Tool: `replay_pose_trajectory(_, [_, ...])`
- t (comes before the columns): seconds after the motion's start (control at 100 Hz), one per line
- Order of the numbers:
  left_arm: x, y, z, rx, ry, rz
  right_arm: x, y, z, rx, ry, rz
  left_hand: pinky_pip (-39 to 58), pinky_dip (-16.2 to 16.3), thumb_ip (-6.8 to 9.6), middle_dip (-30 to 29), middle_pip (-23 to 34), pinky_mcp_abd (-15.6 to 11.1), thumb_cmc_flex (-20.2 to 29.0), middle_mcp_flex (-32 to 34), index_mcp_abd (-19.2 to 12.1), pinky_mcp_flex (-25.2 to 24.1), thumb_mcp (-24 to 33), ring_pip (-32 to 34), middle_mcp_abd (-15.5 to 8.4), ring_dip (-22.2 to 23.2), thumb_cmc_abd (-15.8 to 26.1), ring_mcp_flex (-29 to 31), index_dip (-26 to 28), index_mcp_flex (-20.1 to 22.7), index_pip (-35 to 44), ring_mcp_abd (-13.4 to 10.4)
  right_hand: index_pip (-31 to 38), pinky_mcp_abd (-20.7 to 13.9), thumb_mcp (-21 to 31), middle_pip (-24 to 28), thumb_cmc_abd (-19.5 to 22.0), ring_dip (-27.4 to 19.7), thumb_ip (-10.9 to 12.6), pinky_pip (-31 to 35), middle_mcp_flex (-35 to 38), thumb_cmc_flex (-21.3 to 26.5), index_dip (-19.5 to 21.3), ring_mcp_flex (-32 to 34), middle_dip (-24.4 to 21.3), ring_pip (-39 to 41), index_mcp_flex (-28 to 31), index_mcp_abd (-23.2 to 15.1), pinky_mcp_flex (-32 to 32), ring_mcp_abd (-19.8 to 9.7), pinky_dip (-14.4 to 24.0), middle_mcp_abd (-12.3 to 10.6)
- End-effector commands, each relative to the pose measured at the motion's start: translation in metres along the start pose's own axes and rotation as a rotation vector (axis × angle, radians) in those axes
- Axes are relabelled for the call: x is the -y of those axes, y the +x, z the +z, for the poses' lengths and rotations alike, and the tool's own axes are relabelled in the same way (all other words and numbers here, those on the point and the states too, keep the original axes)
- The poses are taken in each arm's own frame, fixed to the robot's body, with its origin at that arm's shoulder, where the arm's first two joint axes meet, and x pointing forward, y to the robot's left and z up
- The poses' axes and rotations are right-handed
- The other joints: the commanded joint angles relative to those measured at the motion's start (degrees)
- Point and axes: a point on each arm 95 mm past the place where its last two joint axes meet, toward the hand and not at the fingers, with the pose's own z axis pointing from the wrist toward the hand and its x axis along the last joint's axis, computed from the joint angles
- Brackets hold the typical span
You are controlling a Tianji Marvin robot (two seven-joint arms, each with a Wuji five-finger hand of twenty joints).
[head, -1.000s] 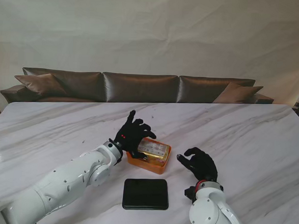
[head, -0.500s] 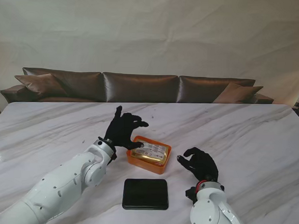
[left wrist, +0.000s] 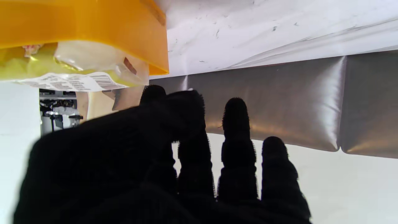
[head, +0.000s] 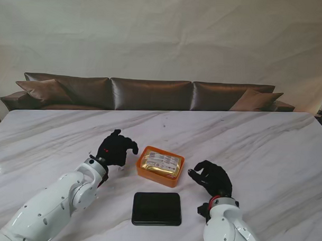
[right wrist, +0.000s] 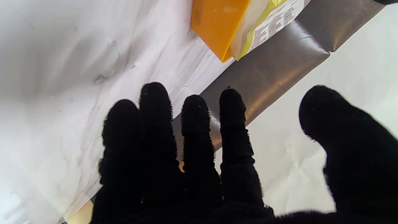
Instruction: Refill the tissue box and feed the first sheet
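An orange tissue box (head: 160, 166) lies open-topped on the marble table, with a yellow-and-clear tissue pack (head: 160, 162) inside it. The box (left wrist: 93, 28) and pack (left wrist: 77, 74) also show in the left wrist view, and the box (right wrist: 217, 25) and pack (right wrist: 267, 25) in the right wrist view. A flat black lid (head: 157, 208) lies nearer to me than the box. My left hand (head: 116, 148) hangs just left of the box, fingers curled, holding nothing. My right hand (head: 212, 178) sits right of the box, fingers loosely spread and empty.
The white marble table (head: 266, 145) stretches wide on all sides. A brown leather sofa (head: 151, 93) runs along the far edge of the table.
My left hand has let go of the tissue pack and drawn back to the left of the box. The pack now lies in the box. My right hand has barely moved.
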Motion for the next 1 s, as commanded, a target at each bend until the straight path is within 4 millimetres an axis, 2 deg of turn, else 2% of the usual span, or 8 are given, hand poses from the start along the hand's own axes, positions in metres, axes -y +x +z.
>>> replay_pose_trajectory(0.0, [-0.003, 0.002, 0.0, -0.009, -0.005, -0.013, 0.004, 0.001, -0.001, -0.004, 0.019, 0.005, 66.0, -1.4, 0.98, -0.3, -0.7, -2.9, 3.5, -0.1, -2.6, 0.4, 2.8, -1.0, -2.8, -1.5, -2.1, 0.6, 0.3, 1.1, -1.1, -2.0, -0.1, -2.8, 1.1, 0.2, -0.6, -0.2, -1.6, -0.4, -1.6, -0.1, 0.2, -0.6, -0.5, -1.0, 1.0, -2.3, -0.5, -0.6, -0.2, -1.6])
replay_pose_trajectory(0.15, [-0.008, 0.008, 0.001, -0.027, 0.021, -0.001, 0.004, 0.001, -0.002, -0.001, 0.018, 0.005, 64.6, -4.0, -1.51, -0.9, -1.8, -3.3, 6.4, -0.2, -2.5, 0.4, 0.8, -1.4, -3.2, -4.2, -2.1, 0.3, -0.9, 2.0, -3.8, -2.9, -0.1, -2.9, 1.3, 0.4, -0.6, -0.2, -1.9, -0.5, -1.6, -0.1, 0.3, -0.5, -0.4, -1.0, 1.3, -2.3, -0.5, -0.6, -0.1, -1.6])
replay_pose_trajectory(0.55, [-0.023, 0.016, 0.012, -0.081, 0.037, 0.082, 0.002, 0.0, -0.003, 0.003, 0.009, 0.02, 66.1, -2.6, -1.97, -1.5, -2.6, -3.4, 5.4, 2.1, -2.7, -0.8, 0.7, -1.1, -4.4, -6.9, -2.3, -1.1, -3.1, 7.5, -6.6, -3.0, -0.2, -3.0, 1.4, 0.8, -0.6, -0.1, -2.2, -0.6, -1.2, -0.3, 0.5, -0.1, -0.1, -0.7, 2.0, -2.2, -0.4, -0.6, 0.0, -1.6])
replay_pose_trajectory(0.68, [-0.023, 0.018, 0.009, -0.082, 0.059, 0.098, 0.001, 0.001, -0.002, 0.0, 0.004, 0.027, 70.4, 0.2, -3.86, -1.3, -1.7, -0.6, 0.7, 5.6, -3.2, -0.1, -0.6, 1.9, -3.5, -5.6, -3.7, -0.7, -2.1, 10.1, -3.6, -0.9, -0.2, -3.1, 1.4, 0.9, -0.6, 0.0, -2.2, -0.7, -1.1, -0.4, 0.5, 0.0, -0.1, -0.6, 2.1, -2.3, -0.3, -0.6, 0.0, -1.5])
replay_pose_trajectory(0.74, [-0.022, 0.019, 0.006, -0.088, 0.06, 0.123, 0.002, 0.001, -0.002, 0.0, 0.005, 0.032, 72.7, 1.5, -7.21, 0.0, -2.5, 0.1, 0.0, 7.9, -3.6, -0.4, -2.0, 3.7, -2.9, -4.6, -5.3, -1.8, -2.3, 11.1, -3.2, -0.4, -0.2, -3.1, 1.4, 0.9, -0.5, 0.0, -2.3, -0.7, -1.2, -0.3, 0.6, 0.1, 0.0, -0.5, 2.1, -2.2, -0.3, -0.5, 0.0, -1.4])
replay_pose_trajectory(0.81, [-0.022, 0.018, 0.003, -0.089, 0.056, 0.156, 0.003, 0.001, -0.002, 0.0, 0.006, 0.041, 73.8, 2.2, -8.54, 0.7, -3.8, 0.8, -1.3, 8.8, -4.5, -1.3, -2.1, 4.5, -3.0, -3.7, -5.8, -2.9, -3.7, 11.3, -3.7, -0.1, -0.3, -3.1, 1.4, 0.9, -0.6, 0.0, -2.3, -0.7, -1.1, -0.3, 0.6, 0.2, 0.0, -0.4, 2.1, -2.2, -0.3, -0.5, 0.0, -1.5])
replay_pose_trajectory(0.87, [-0.024, 0.017, 0.0, -0.087, 0.05, 0.172, 0.004, 0.001, -0.002, -0.001, 0.006, 0.049, 73.9, 2.5, -8.25, 0.6, -4.5, 0.8, -1.7, 8.4, -4.5, -2.3, -1.3, 4.4, -3.3, -3.5, -5.0, -3.9, -4.5, 11.1, -4.1, -0.5, -0.3, -3.1, 1.4, 0.9, -0.5, 0.1, -2.2, -0.7, -1.1, -0.4, 0.6, 0.4, 0.0, -0.3, 2.2, -2.2, -0.2, -0.4, 0.0, -1.5])
replay_pose_trajectory(0.99, [-0.029, 0.015, -0.003, -0.088, 0.048, 0.172, 0.006, 0.002, -0.002, -0.002, 0.007, 0.062, 72.3, 2.4, -5.48, -1.0, -4.4, 0.4, -2.2, 5.2, -3.7, -4.7, -0.2, 3.4, -3.7, -3.8, -3.4, -6.7, -4.7, 9.6, -6.1, -1.4, -0.3, -3.1, 1.5, 0.9, -0.3, 0.2, -2.2, -0.8, -0.9, -0.5, 0.6, 0.7, 0.0, 0.0, 2.4, -2.2, 0.0, -0.3, -0.1, -1.4])
